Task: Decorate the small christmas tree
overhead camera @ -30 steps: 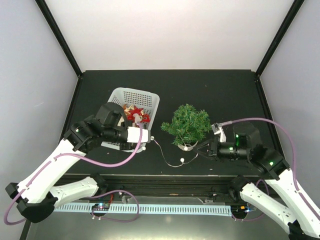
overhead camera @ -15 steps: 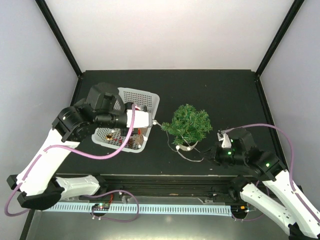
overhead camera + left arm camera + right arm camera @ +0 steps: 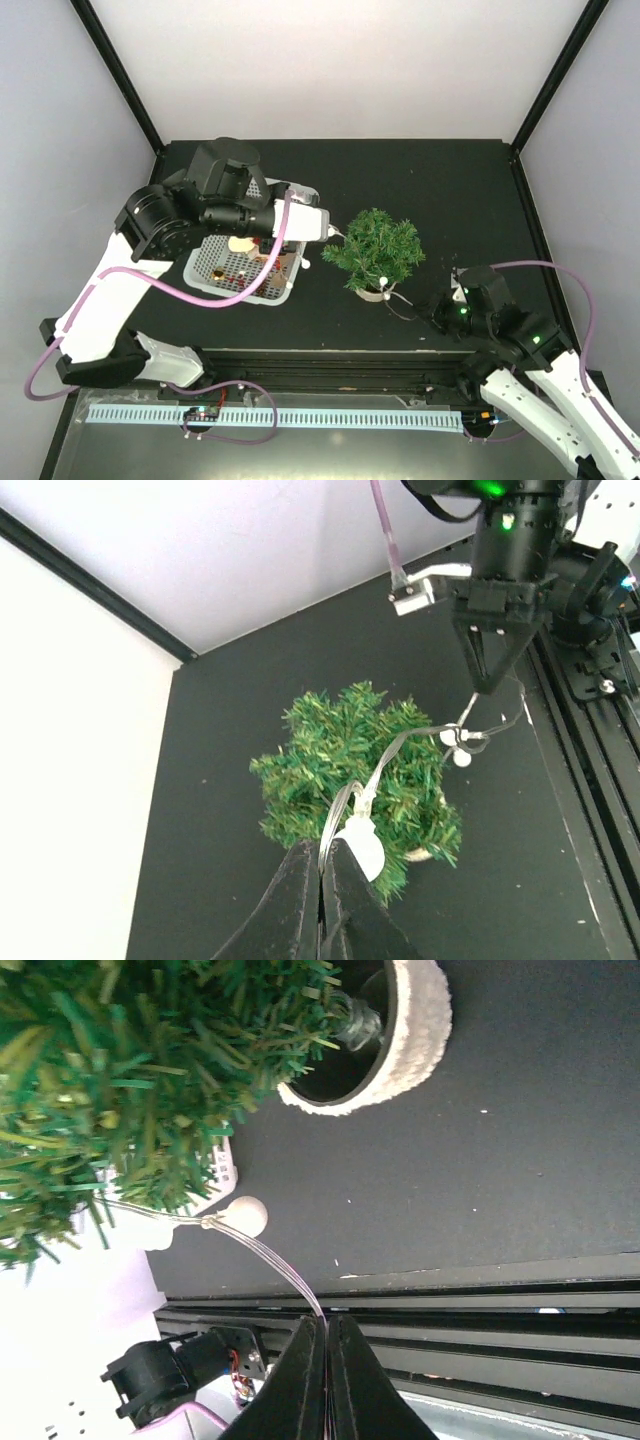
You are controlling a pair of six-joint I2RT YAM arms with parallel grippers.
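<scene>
- The small christmas tree [image 3: 376, 247] stands upright in its whitish round pot [image 3: 372, 293], near the front edge of the black tabletop [image 3: 450, 185] and about midway between the two arms.
- At the left, a white mesh basket [image 3: 245, 296] sits on the tabletop with a few ornaments [image 3: 262, 262] inside; the left arm reaches across above it.
- The left claw [image 3: 322, 868] is clenched on one end of a thin string of lights [image 3: 400, 742], just beside the tree's left side.
- One white bulb [image 3: 364, 848] hangs right at this claw's tips.
- The string runs from there across the top of the green branches and comes down on the right side, where more small bulbs [image 3: 456, 748] sit close together.
- At the right, the right claw [image 3: 326, 1338] is pinched on the other end of the string, well above the tabletop just beside the pot, with one bulb [image 3: 245, 1215] hanging between it and the branches.
</scene>
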